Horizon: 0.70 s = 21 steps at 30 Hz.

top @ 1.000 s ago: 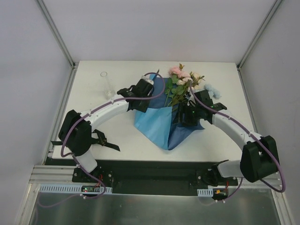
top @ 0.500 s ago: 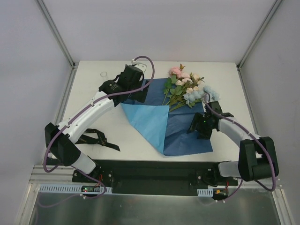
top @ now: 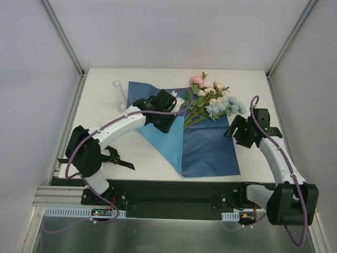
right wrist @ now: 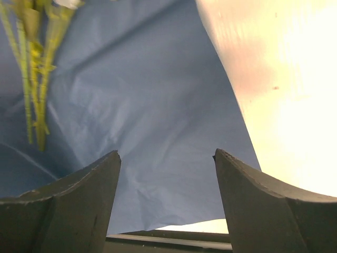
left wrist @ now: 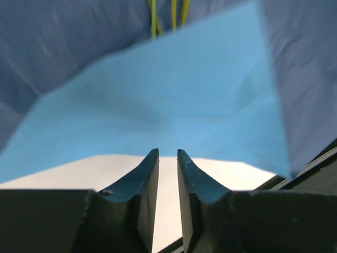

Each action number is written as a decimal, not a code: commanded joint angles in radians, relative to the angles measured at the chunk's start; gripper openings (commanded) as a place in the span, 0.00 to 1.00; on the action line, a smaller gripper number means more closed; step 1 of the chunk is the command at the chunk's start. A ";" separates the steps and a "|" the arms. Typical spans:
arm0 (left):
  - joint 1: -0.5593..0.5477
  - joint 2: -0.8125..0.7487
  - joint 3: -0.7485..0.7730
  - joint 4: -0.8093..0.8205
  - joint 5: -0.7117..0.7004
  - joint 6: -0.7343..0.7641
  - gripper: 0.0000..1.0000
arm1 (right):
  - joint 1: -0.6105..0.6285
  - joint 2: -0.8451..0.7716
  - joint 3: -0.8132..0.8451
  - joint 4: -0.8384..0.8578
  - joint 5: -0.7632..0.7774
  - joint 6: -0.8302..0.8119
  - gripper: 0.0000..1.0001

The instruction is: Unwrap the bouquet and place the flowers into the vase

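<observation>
Near the blue paper (top: 210,147), right fingers (right wrist: 68,205) gape empty, left fingers (left wrist: 142,179) nearly together, grip unclear.

Top camera looks down; close wrist views share paper (top: 210,150).

Bright, even, diffuse overhead light in the top view; sharp across the blue paper (top: 208,150), with only faint, soft shadows along its edges. From the right wrist, blown out to yellowish-white glare on the table (right wrist: 284,95) right of the paper; creases crisp, stems (right wrist: 31,79) at its upper left blurred and washed yellow-green, right fingers (right wrist: 68,211) below it dark and soft. From the left wrist, paper softly out of focus, darker towards its upper corners; left fingers (left wrist: 142,190) below it nearly silhouetted.
</observation>
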 commanded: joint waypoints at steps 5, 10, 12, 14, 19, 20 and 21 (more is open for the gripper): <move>-0.078 0.154 -0.127 0.034 0.023 -0.042 0.14 | 0.038 -0.092 0.076 -0.073 0.025 -0.062 0.77; -0.147 0.353 0.023 0.080 0.069 -0.058 0.13 | 0.043 -0.090 0.049 -0.061 0.008 -0.033 0.77; -0.160 0.426 0.119 0.084 0.116 -0.059 0.13 | 0.040 -0.107 0.043 -0.068 0.020 -0.021 0.77; -0.163 0.476 0.192 0.090 0.179 -0.070 0.14 | 0.034 -0.141 0.041 -0.087 0.047 -0.013 0.79; -0.164 0.600 0.435 0.121 0.360 -0.094 0.15 | -0.054 -0.196 0.053 -0.101 0.048 -0.023 0.81; -0.164 0.614 0.465 0.120 0.373 -0.098 0.15 | -0.064 -0.195 0.062 -0.104 0.038 -0.031 0.81; -0.164 0.623 0.495 0.120 0.385 -0.104 0.15 | -0.075 -0.192 0.075 -0.108 0.032 -0.040 0.81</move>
